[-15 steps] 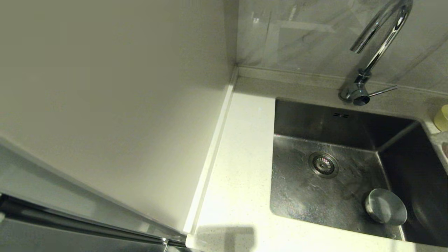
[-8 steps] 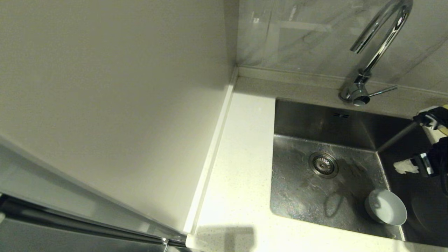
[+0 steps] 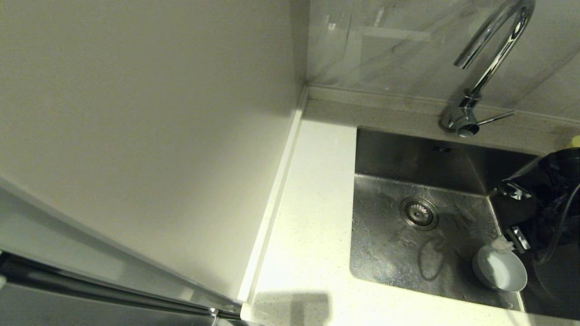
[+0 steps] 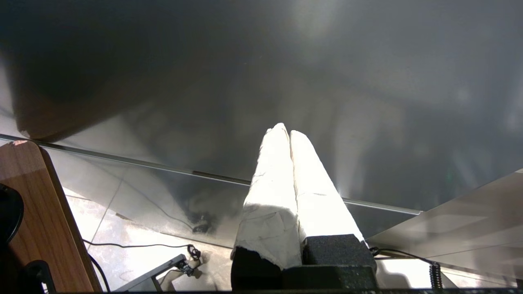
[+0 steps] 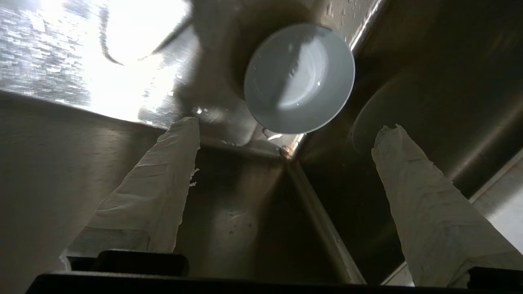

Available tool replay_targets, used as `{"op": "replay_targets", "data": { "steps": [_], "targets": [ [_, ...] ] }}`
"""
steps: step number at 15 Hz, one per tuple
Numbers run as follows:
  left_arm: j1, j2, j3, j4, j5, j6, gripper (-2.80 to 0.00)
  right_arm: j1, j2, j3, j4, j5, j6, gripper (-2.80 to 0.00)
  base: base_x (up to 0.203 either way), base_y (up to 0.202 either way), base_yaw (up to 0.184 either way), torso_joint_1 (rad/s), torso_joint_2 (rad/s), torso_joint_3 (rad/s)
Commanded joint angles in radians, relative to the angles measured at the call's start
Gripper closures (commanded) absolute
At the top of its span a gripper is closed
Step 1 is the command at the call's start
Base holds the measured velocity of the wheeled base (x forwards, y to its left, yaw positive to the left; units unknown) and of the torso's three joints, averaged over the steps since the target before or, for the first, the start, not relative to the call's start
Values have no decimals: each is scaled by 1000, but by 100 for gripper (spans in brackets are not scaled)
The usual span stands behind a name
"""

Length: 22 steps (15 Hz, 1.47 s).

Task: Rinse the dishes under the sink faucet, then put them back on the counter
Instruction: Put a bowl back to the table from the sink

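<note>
The right gripper [image 5: 286, 126], fingers apart, hangs just above the grey-blue bowl [image 5: 299, 77] in the sink [image 3: 408, 258], probably reaching; next, lower and close on its rim.

Grey-blue bowl [image 3: 500, 270], brushed steel-grey sink [image 3: 389, 253] with streaked wet sheen, shiny chrome faucet [image 3: 487, 63], white finely speckled worktop [image 3: 312, 217], plain off-white side panel [image 3: 145, 136], white-wrapped fingers [image 5: 151, 200] on black right gripper [image 5: 286, 128]
</note>
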Motion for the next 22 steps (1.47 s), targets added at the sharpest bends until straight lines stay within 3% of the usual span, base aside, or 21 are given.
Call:
{"op": "replay_targets", "data": {
  "steps": [1,2,5,7,10,14,16,22],
  "targets": [
    [0,0,3,0,0,0,0,18,111,-10,0,-70,12,-280,0,0,0,0,0,0],
    [0,0,3,0,0,0,0,48,129,-13,-2,-97,85,-280,0,0,0,0,0,0],
    [0,0,3,0,0,0,0,200,230,-74,10,-202,460,-280,0,0,0,0,0,0],
    [0,-2,3,0,0,0,0,255,287,-132,46,-231,573,-280,0,0,0,0,0,0],
    [0,0,3,0,0,0,0,260,332,-156,52,-239,600,-280,0,0,0,0,0,0],
    [0,0,3,0,0,0,0,254,362,-180,43,-319,657,-280,0,0,0,0,0,0],
    [0,0,3,0,0,0,0,232,390,-207,42,-361,681,-280,0,0,0,0,0,0],
    [0,0,3,0,0,0,0,116,508,-313,43,-365,685,-280,0,0,0,0,0,0]
  ]
}}
